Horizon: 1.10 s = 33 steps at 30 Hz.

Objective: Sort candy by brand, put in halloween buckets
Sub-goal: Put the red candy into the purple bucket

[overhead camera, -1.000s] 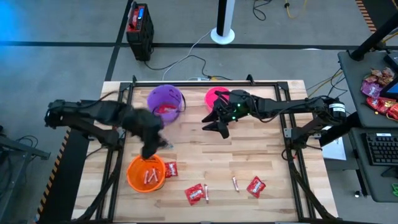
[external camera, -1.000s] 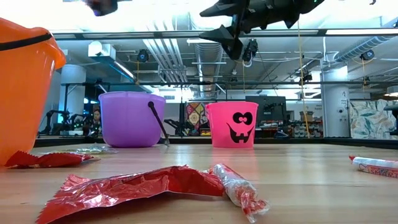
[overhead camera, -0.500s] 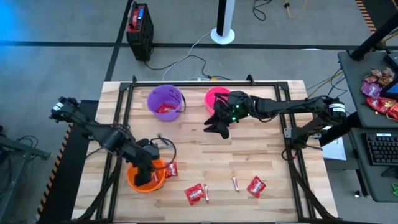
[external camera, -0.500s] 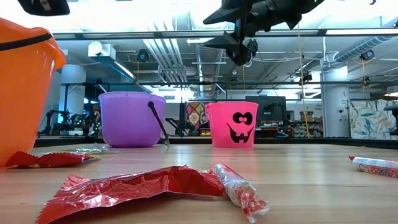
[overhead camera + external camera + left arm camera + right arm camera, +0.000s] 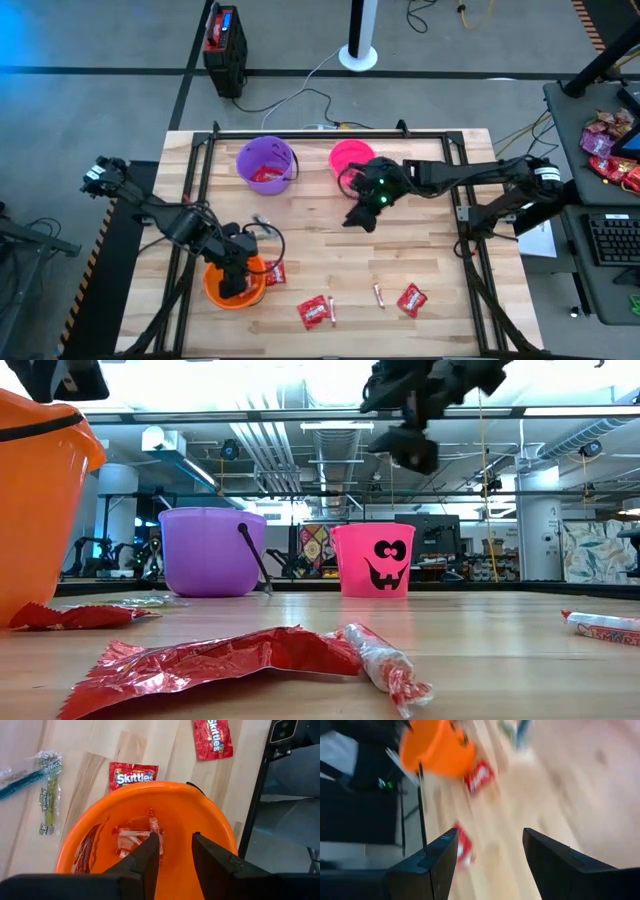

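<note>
My left gripper [image 5: 175,840] hangs open above the orange bucket [image 5: 235,287], fingers pointing down into it. Pinkish candy sticks [image 5: 135,834] lie on the bucket's floor; nothing sits between the fingers. My right gripper [image 5: 360,218] hovers open above the table's middle, near the pink bucket [image 5: 349,154]. The purple bucket [image 5: 266,163] holds red packets. Red candy packets [image 5: 314,311] [image 5: 411,299] [image 5: 275,272] and two thin sticks [image 5: 379,295] [image 5: 333,310] lie flat on the wood near the front edge.
A green stick [image 5: 50,790] and a blue one [image 5: 20,777] lie on the wood beside the orange bucket. A black frame rail [image 5: 190,230] runs along the table's left side. Free wood lies between the buckets and the loose candy.
My left gripper has swung from the stretch between the purple and orange buckets toward the near edge and sunk over the orange bucket, then held there. My right gripper has tipped and rolled and drifted a little toward the near edge.
</note>
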Each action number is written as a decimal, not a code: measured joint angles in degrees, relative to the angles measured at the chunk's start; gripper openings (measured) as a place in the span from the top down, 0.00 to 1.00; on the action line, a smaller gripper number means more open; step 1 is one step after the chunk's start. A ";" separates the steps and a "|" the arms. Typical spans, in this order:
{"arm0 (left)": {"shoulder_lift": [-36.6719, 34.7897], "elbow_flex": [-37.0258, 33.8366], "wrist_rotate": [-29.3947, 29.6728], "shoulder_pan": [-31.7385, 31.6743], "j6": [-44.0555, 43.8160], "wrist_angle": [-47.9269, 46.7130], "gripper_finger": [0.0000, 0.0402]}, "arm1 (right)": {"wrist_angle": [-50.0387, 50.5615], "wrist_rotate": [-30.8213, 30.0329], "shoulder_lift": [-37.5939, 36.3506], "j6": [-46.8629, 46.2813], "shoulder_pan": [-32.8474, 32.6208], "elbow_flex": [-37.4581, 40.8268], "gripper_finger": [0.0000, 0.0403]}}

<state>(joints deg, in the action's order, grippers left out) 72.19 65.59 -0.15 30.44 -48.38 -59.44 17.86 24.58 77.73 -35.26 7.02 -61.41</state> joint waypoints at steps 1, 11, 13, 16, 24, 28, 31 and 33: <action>-0.21 0.23 0.22 0.00 0.68 -0.05 0.74 | 3.31 -0.05 -0.41 -1.02 -0.92 -0.68 0.47; -4.70 6.09 21.39 -1.17 12.80 0.16 0.71 | 37.66 -0.13 -1.72 -22.64 -17.57 -3.63 0.47; -5.99 6.48 25.00 -1.93 13.90 0.07 0.71 | 38.67 -0.28 -1.70 -30.89 -21.45 -1.57 0.47; -7.75 6.62 30.56 -2.47 14.11 0.12 0.72 | 37.16 -0.63 -1.61 -42.96 -26.91 1.62 0.47; -10.19 5.43 38.61 -2.49 15.97 2.11 0.72 | 26.37 -4.21 0.86 -47.73 -36.01 10.12 0.47; -10.23 5.08 38.71 -2.51 16.65 3.75 0.72 | 24.61 -4.24 2.77 -47.72 -36.55 14.21 0.47; -9.98 5.01 38.71 -2.51 16.65 4.05 0.72 | 18.70 -4.24 3.87 -47.78 -36.51 17.29 0.47; -9.73 4.95 38.71 -2.51 16.63 4.09 0.72 | 14.09 -4.07 4.79 -48.49 -36.53 18.71 0.47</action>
<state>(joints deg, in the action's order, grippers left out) 62.46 70.54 38.57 27.92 -31.75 -55.35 31.95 20.50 82.52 -83.76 -29.52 -42.70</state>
